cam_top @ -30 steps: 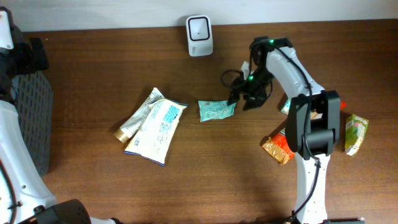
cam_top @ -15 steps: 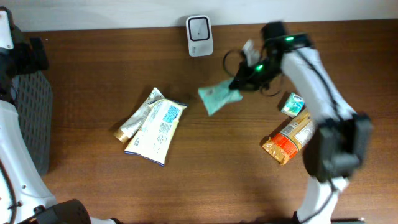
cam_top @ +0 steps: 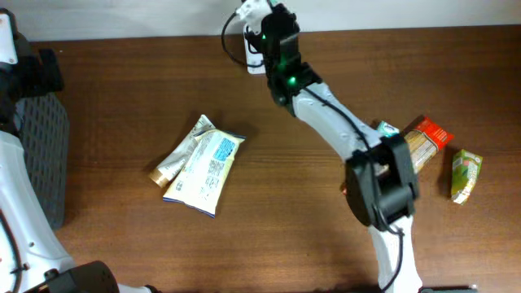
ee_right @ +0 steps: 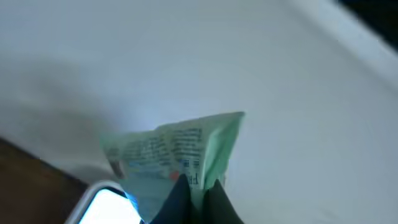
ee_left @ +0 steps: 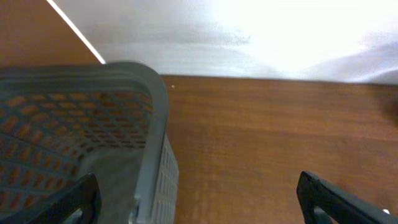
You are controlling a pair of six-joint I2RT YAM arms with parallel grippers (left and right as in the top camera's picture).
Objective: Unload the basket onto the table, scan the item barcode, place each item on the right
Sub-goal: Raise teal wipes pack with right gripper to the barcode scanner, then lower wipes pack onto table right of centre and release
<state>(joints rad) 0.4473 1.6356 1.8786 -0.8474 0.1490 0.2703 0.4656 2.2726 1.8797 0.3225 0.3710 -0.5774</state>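
One second ago the small green printed packet (ee_right: 177,149) lay mid-table; now the right gripper (ee_right: 196,196) pinches it tight, raised just above the white barcode scanner (ee_right: 102,202) at the table's back edge. The scan looks imminent. Left gripper (ee_left: 199,205) gapes wide, holding nothing, beside the grey mesh basket (ee_left: 74,112).

The pale green printed packet (ee_right: 177,152) is held up, tilted, just above the white scanner (ee_right: 106,204).

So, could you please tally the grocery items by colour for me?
Green: 3 (held packet, small pack, carton)
White and blue: 1 (flat packet)
Cream: 1 (pouch)
Orange: 1 (bag)
Total: 6
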